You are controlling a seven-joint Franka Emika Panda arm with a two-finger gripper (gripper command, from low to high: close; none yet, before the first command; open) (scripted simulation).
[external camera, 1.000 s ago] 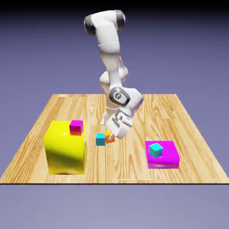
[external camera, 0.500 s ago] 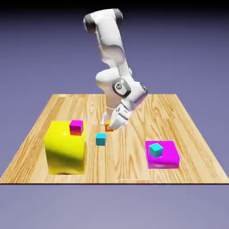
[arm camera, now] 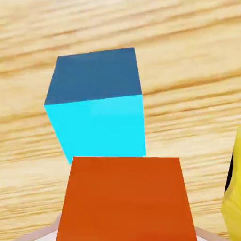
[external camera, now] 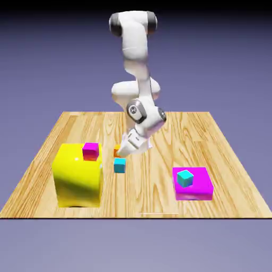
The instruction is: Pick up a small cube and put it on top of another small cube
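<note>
Your orange cube (arm camera: 126, 200), small and plain, sits between the gripper's (external camera: 123, 153) fingertips, held there. Ahead of the gripper in your hand view, the teal cube (arm camera: 96, 103), plain and similarly small, rests flat on the wood, partly hidden behind the orange one.

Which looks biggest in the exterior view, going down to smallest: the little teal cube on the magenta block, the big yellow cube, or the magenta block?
1. Big yellow cube
2. Magenta block
3. Little teal cube

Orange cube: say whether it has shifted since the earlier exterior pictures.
Yes; the orange cube has moved toward the exterior view's left, nearer the big yellow block.
</note>
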